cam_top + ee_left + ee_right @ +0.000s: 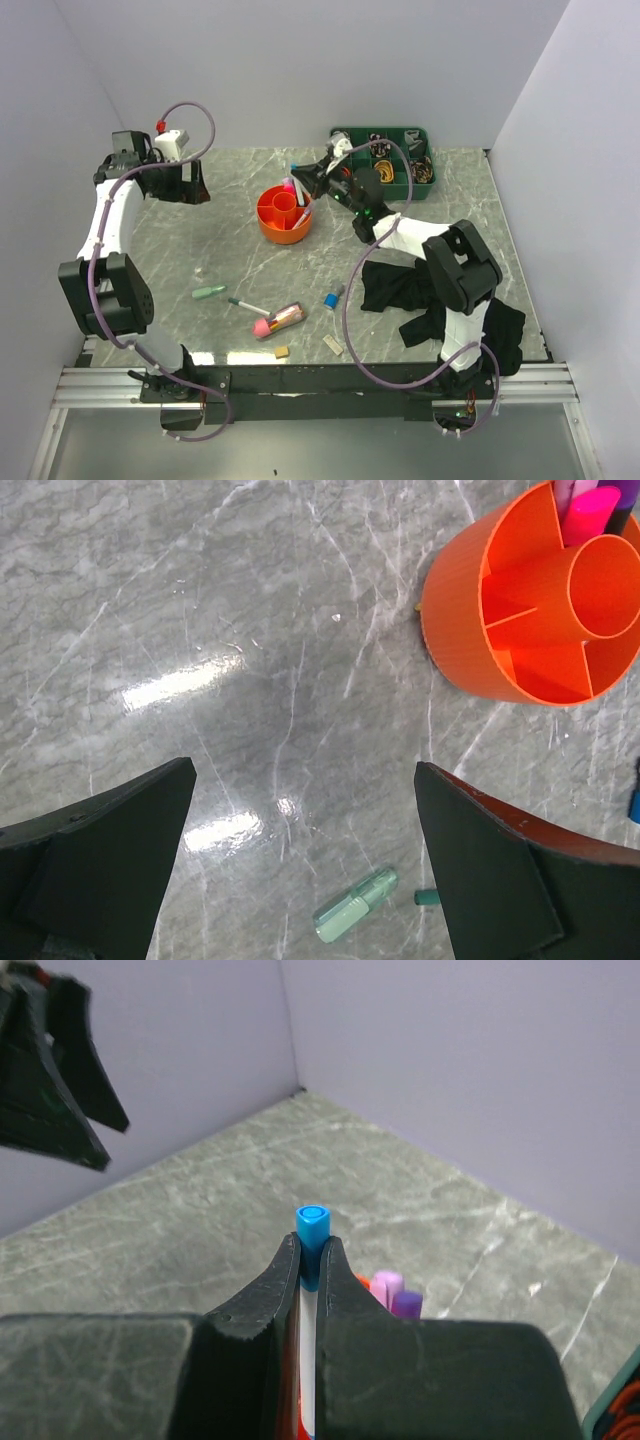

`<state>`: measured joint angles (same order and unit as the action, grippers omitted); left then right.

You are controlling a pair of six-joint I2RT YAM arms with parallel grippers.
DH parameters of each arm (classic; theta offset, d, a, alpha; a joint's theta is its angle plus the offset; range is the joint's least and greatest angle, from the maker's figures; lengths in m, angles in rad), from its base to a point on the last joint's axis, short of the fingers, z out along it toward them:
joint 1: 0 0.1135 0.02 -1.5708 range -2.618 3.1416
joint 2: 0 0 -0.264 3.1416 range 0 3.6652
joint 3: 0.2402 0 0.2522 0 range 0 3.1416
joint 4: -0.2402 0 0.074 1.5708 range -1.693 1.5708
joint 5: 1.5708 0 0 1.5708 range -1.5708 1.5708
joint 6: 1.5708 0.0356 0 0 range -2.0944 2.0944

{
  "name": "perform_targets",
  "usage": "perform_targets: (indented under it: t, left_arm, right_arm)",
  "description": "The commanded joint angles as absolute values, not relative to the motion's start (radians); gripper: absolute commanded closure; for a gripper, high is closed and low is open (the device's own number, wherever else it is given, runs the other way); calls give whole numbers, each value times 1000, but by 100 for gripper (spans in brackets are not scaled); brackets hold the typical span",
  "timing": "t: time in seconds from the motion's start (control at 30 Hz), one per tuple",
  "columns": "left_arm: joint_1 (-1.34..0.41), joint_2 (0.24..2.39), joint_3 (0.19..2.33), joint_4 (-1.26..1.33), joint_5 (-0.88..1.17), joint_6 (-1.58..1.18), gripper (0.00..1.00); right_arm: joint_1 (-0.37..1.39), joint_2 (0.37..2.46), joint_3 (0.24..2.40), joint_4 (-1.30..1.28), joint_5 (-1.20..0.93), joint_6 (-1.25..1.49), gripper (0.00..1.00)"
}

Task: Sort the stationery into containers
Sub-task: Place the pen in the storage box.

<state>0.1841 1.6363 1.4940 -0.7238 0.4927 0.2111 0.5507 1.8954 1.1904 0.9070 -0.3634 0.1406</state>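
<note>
In the overhead view we see the left tool over the far left of the bench, its fingers apart and holding nothing, well apart from the orange holder at the middle far. The right tool hangs over the holder's far right rim with its fingers drawn together. On the near part of the bench lie a green marker, a white pen, a pink case, a small blue-capped piece and two beige erasers. A green tray sits far right and a black cloth lies under the right arm. From the left wrist we look down between the wide-spread fingers at bare bench, with the green marker near and the holder far right. A pink highlighter stands in one of the holder's far sections, while its centre tube looks empty. From the right wrist we see the tool clamped on an upright blue-capped pen, its cap poking above the fingertips. Pink and purple caps show just beyond it.
</note>
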Motion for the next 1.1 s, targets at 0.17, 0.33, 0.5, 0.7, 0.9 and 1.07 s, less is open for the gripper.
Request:
perform_targets:
  t: [0.17,0.33,0.5,0.7,0.9,1.07]
  left_arm:
    - [175,1660,1572,-721,485,189,1]
    - [175,1644,1537,-710,505,184,1]
    - [175,1626,1511,-707,517,198,1]
    - [175,1609,1490,-709,526,212,1]
    - [175,1569,1441,-652,549,172,1]
    - [176,1528,1405,-605,560,166,1]
  right_arm:
    - [549,1936,1158,924,-301,141,100]
    - [568,1934,1134,907,-267,129,100]
    - [581,1931,1129,870,-224,133,99]
    - [601,1916,1124,835,-218,118,82]
    - [603,1879,1178,697,-219,114,54]
    - [592,1781,1192,606,-207,80,45]
